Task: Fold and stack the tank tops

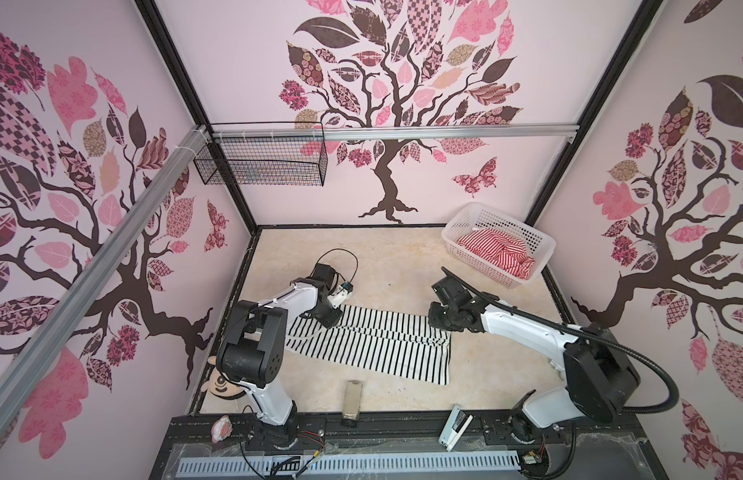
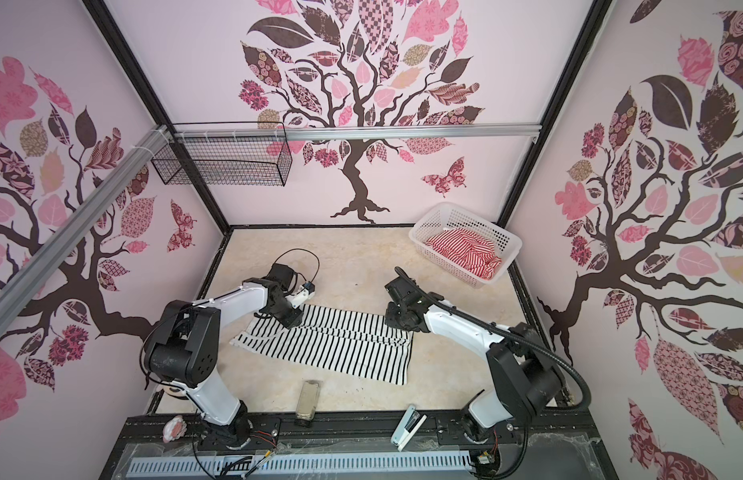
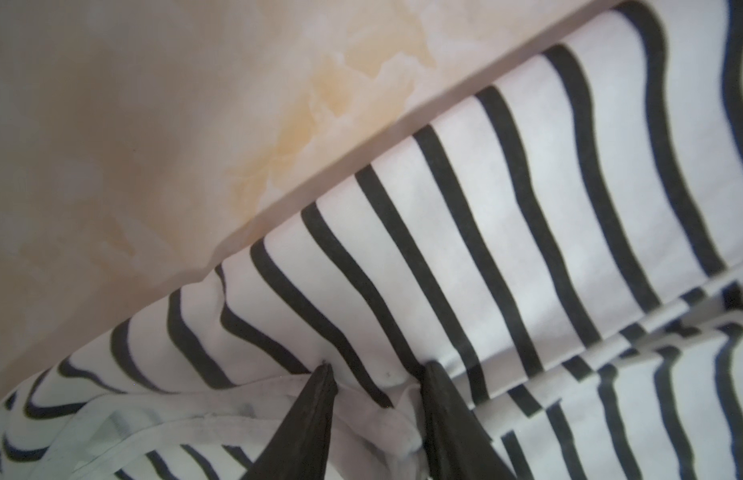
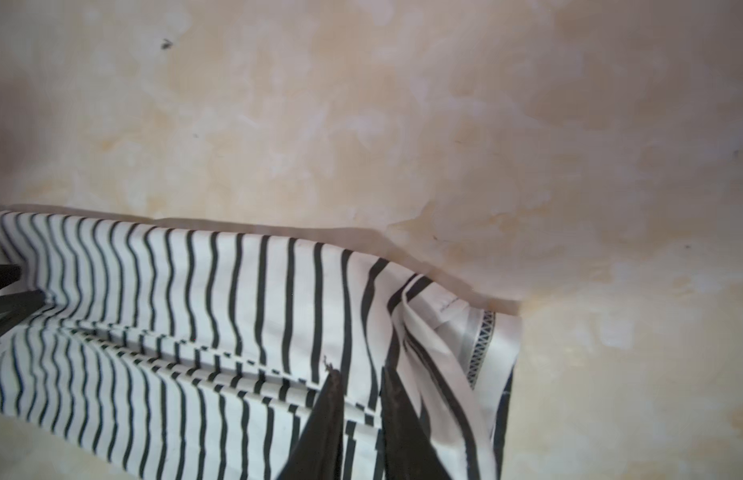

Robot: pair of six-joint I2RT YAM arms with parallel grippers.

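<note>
My left gripper presses its parted jaws down on the black-and-white tank top, fingertips resting on the cloth with a small bunch between them; I cannot tell whether they pinch it. My right gripper stands at the opposite end, jaws slightly apart over the hem. The top lies flat on the table, partly folded. The red-and-white tank top sits crumpled in the basket at the far right corner

Black-and-white tank top lies folded, seemingly.
</note>
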